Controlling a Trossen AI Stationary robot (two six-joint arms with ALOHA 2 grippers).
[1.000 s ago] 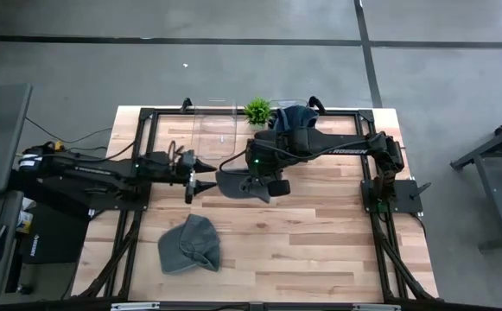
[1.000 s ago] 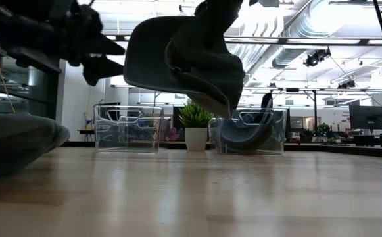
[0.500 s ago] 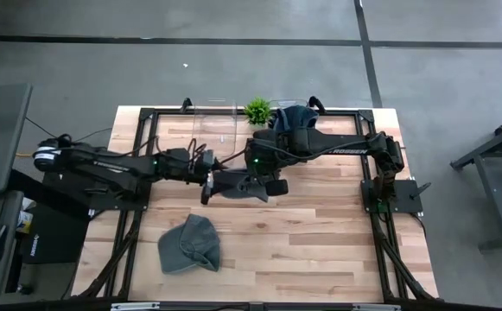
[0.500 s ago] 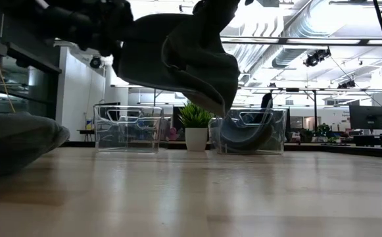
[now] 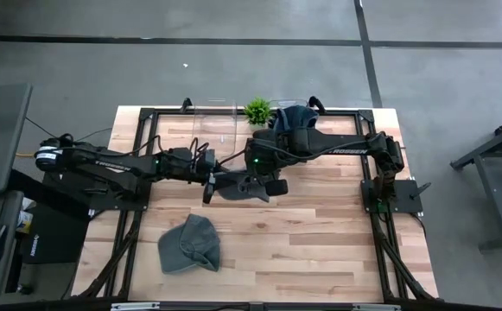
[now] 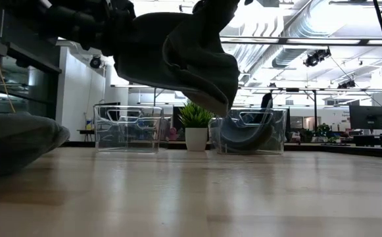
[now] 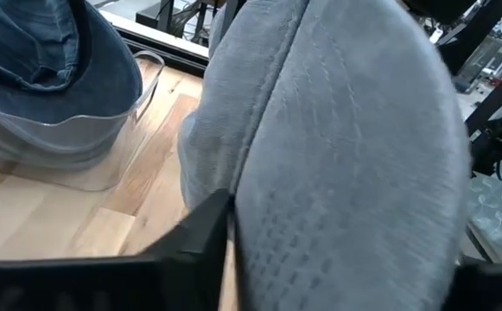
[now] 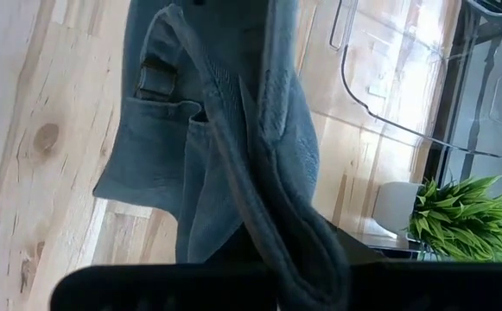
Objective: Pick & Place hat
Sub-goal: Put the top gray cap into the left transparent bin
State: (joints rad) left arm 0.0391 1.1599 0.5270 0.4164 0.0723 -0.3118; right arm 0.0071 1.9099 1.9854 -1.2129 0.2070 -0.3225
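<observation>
Hat (image 5: 233,184) hangs in mid-air above the table (image 5: 320,233), clenched by the right gripper (image 5: 252,184); the left gripper (image 5: 209,184) touches its edge, grip unclear. Placing is left, I judge. Three hats: this, one on the table (image 5: 189,244), one in a bin (image 5: 295,115). Two bins, the other (image 5: 214,125) empty; one plant (image 5: 257,110).

Matt grey cloth hat (image 5: 233,184), pale wood table (image 5: 320,233), clear plastic bins (image 6: 127,128)

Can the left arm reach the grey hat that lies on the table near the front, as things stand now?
Probably yes, but not at once. The hat on the table lies uncovered on the left arm's side, but the left gripper is up against the hat in the air.
</observation>
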